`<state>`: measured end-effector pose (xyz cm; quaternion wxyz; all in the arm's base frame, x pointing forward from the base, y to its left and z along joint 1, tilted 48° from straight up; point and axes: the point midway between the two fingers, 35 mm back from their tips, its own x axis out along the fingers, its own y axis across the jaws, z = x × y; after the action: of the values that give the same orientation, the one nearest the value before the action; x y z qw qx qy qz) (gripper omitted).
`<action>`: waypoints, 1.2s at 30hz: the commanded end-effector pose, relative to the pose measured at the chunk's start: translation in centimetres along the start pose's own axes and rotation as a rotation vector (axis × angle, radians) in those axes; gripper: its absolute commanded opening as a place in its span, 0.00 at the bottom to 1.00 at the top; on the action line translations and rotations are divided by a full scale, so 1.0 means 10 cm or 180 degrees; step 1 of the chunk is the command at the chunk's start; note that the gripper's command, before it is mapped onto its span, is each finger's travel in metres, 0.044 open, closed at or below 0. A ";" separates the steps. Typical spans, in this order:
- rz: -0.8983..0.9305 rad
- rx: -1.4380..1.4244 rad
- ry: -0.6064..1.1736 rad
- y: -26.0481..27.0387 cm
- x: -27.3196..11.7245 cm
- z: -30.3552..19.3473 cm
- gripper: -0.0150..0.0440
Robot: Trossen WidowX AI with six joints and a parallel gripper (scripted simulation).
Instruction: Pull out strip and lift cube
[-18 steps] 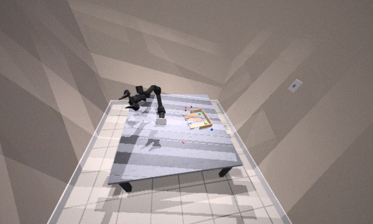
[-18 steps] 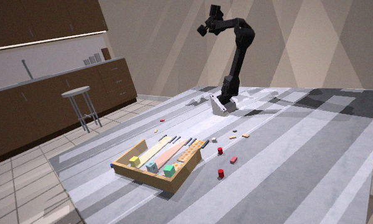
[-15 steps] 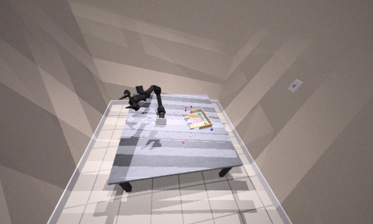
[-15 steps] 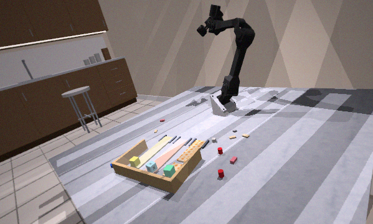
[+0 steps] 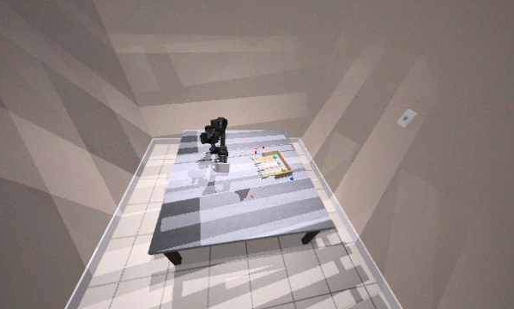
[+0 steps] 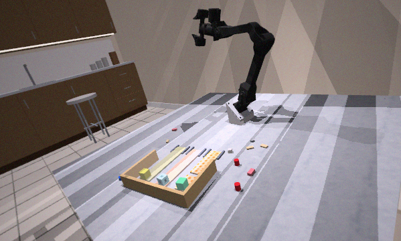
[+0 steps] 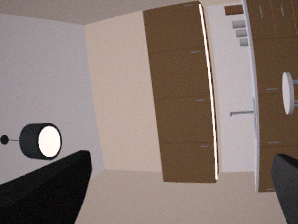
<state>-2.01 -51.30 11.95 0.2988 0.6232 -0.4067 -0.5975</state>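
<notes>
Wooden tray [image 6: 173, 197] on the bench [image 6: 321, 174] holds three strips, each carrying a cube; labelled cube not discernible. Tool [image 6: 200, 27], released and empty, hangs high at twelve o'clock. Approach pending; next, descend to strip ends.

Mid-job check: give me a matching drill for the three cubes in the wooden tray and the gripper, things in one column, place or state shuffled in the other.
Things:
1. small yellow cube
2. small light-blue cube
3. small green cube
4. black gripper

Place or state:
A. raised high above the table, jaws open and holding nothing
B. on the pink strip
C. on the pale yellow-green strip
D. on the orange dotted strip

Pairs: 1-C, 2-B, 3-D, 4-A
</notes>
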 end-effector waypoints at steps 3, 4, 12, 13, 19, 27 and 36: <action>-0.0143 -0.1043 0.1038 -0.37 -0.34 -0.99 0.93; -0.0145 -0.1196 0.1200 -0.44 -0.41 -1.13 0.93; 0.0021 -0.2393 0.2560 -1.01 -1.15 -2.09 0.93; 0.0066 -0.2535 0.2738 -1.09 -1.26 -2.19 0.93; 0.0466 -0.3326 0.3847 -1.58 -2.02 -2.65 0.93; 0.1397 -0.4093 0.5421 -2.23 -3.19 -2.86 0.93; 0.2288 -0.4276 0.6479 -2.61 -3.97 -2.72 0.93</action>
<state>30.96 -9.27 12.25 0.8715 0.4059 0.2416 0.1319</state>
